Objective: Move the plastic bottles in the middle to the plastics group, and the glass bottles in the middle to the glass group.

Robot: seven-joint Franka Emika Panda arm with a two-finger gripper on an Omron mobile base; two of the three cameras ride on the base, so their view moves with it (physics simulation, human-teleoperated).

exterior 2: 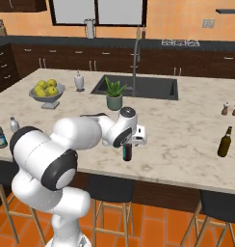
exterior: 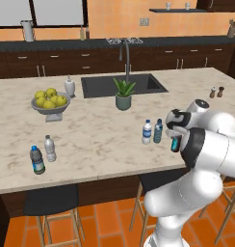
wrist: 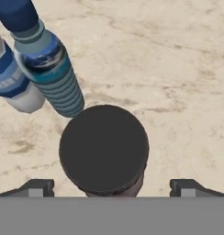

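Hovering right above a dark round cap (wrist: 103, 147), the pincer (wrist: 112, 188) has its jaws spread wide, one tip on each side of the cap, and nothing is gripped yet. That cap looks like the top of a dark bottle (exterior 2: 127, 152) standing in the middle of the desk (exterior: 100, 130), seen just under the hand in the right base view. It's probably one of the glass ones from the middle bunch, though the body is mostly hidden so that's a guess. Just beside it stand the two plastic ones: the blue-tinted bottle (wrist: 52, 73) and the clear bottle with the white-blue label (wrist: 13, 85), close together, also visible in the left base view next to the hand. So this looks like the very first pick of the sort, with none of the middle bottles moved. The plastics group (exterior: 43, 154) sits well apart at the near left corner of the desk, and the glass group, a brown narrow-necked bottle (exterior 2: 225, 141), stands off to the right near the edge. Next move would be dropping straight down so the tips straddle the neck, then squeezing. The tricky bit is the blue-tinted bottle so close by; one tip could clip it on the way down, so staying centred on the cap matters.
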